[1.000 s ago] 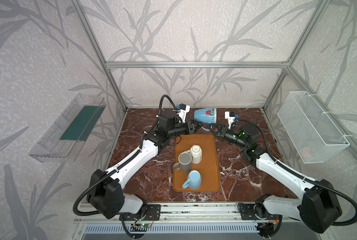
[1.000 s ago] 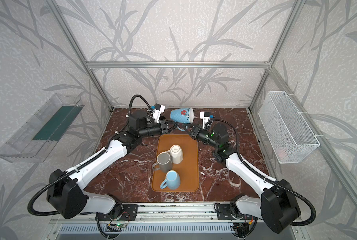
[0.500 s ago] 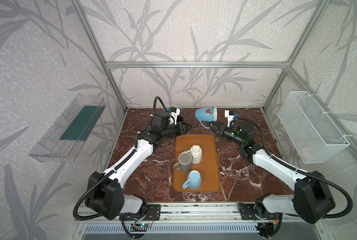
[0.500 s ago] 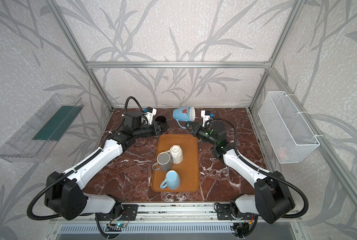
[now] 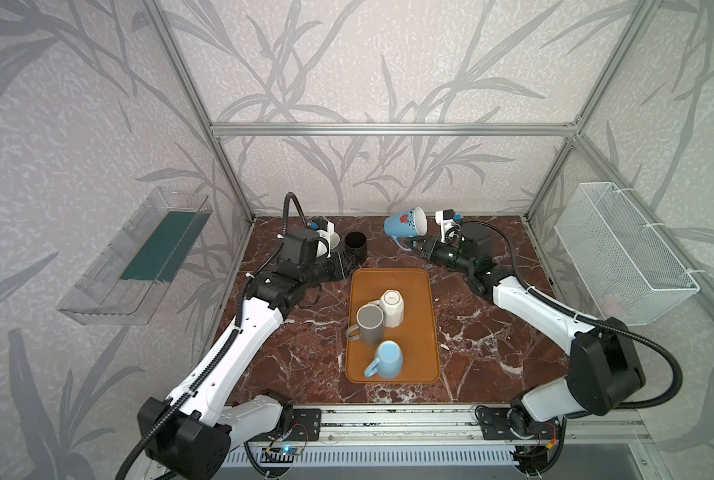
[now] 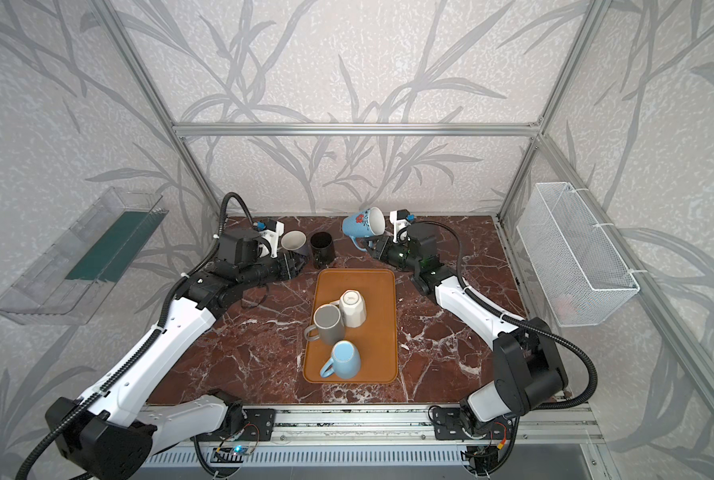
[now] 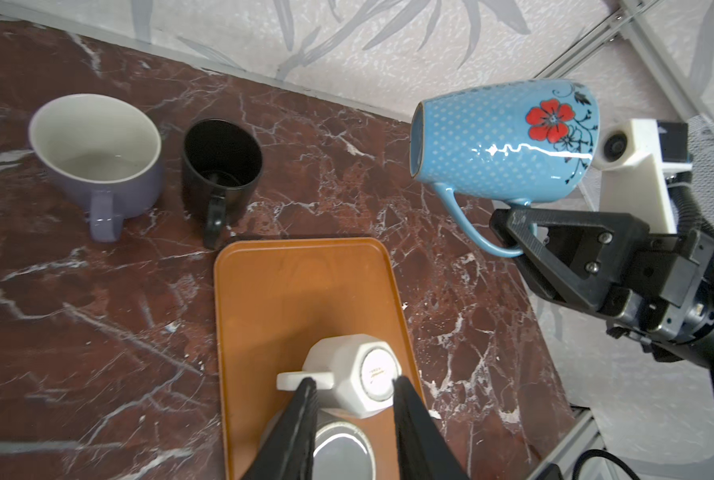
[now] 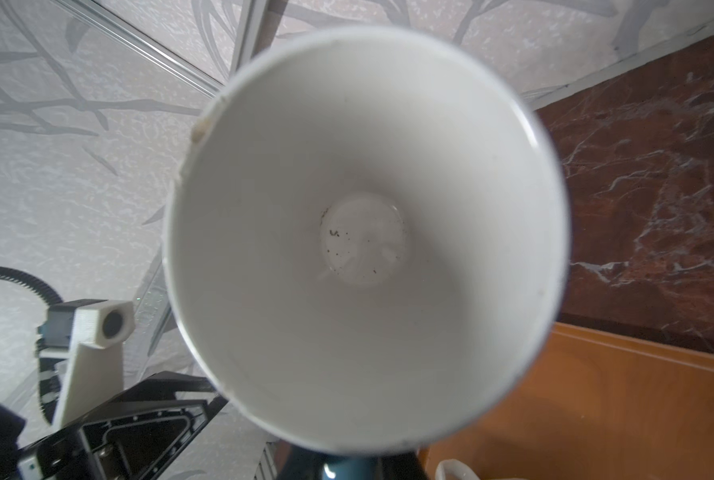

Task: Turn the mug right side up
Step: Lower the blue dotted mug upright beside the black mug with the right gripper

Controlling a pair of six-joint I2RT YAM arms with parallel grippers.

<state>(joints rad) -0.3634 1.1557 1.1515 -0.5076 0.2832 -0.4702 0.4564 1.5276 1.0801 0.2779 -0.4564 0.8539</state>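
Right gripper [image 5: 412,246] is pinched tight on the handle of the floral blue mug [image 5: 405,222], and the mug hangs from that handle alone, clear of the table [image 5: 492,353]. It sits in the air at the far side of the scene, just beyond the far edge of the orange tray [image 5: 419,286], toward the tray's right corner. Left gripper [image 7: 353,415] holds nothing, fingers [image 7: 297,424] spread apart, hovering by the tray's far left corner, well apart from the mug. Progress looks like mid-turn: the mug is lifted and roughly on its side, not yet upright. Left to do, I judge: finish the roll until the mouth faces up, set the base on the table, let go. The long axis runs about left to right, near level. The base points left, the mouth points right toward the right wrist camera and tips a bit upward, since its white inside shows in both top views. The handle points down and toward the near side. In the right wrist view the open mouth [image 8: 363,245] fills the picture. A purple mug [image 7: 97,166] and a black mug [image 7: 222,166] stand mouth-up at far left. Three mugs on the tray appear mouth-down: white mug [image 5: 392,307], grey mug [image 5: 370,326], light blue mug [image 5: 388,358].
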